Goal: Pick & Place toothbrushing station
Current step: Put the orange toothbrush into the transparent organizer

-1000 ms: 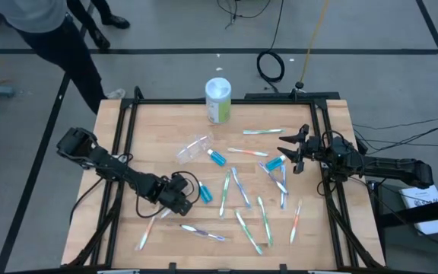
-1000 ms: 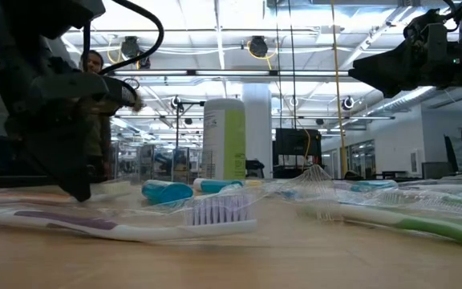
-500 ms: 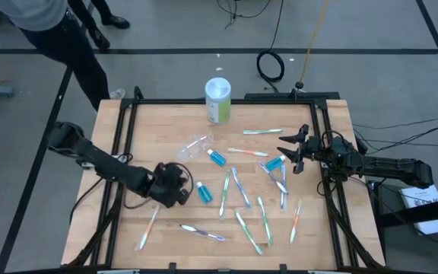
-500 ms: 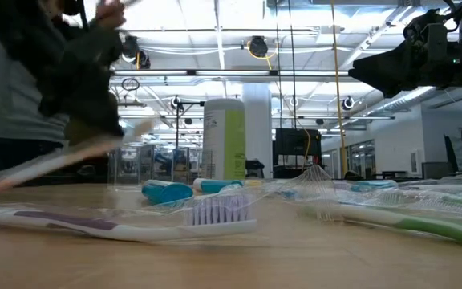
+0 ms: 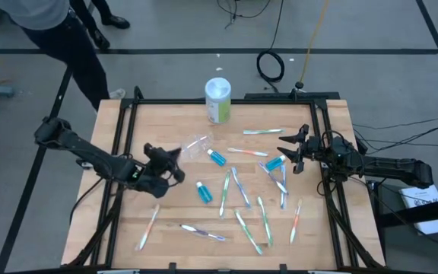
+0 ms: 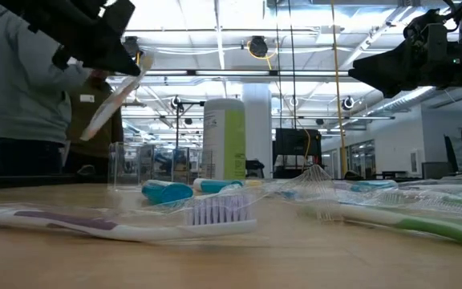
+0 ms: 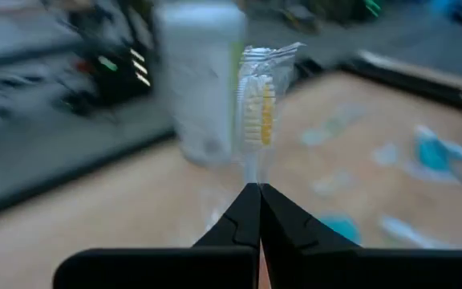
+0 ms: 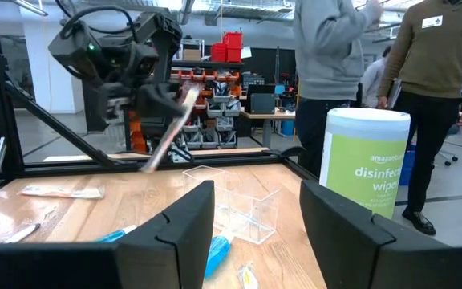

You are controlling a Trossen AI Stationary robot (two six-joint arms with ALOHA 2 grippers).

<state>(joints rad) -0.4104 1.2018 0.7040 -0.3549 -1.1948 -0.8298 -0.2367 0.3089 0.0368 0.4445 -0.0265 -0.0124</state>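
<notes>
One toothbrush (image 7: 257, 112) is up off the table, pinched between the closed fingers of my left gripper (image 5: 167, 157), bristle head pointing forward past the fingertips. Gripper sits about 9 o'clock from board centre, held above the wood. The clear plastic container (image 5: 194, 146) lies just beyond it toward 1 o'clock, near but apart; I take that as the drop target.

Right gripper (image 5: 293, 152) waits at 3 o'clock, fingers part open, holding nothing, above a blue tube (image 5: 275, 162).

The rest of the set is scattered on the table (image 5: 166, 114): brushes fanned from centre toward 5 o'clock, an orange-handled brush (image 5: 150, 225) at 7 o'clock, another blue tube (image 5: 204, 192) near centre, a third (image 5: 217, 157) just past the container. Green wipes canister (image 5: 218, 100) stands at 12 o'clock.

To do this well, I judge: keep the brush high while crossing, line its long axis with the container's opening, then lower handle-first. The container looks light and rigid, so a nudge could skate it away. Release only once the brush rests inside.
</notes>
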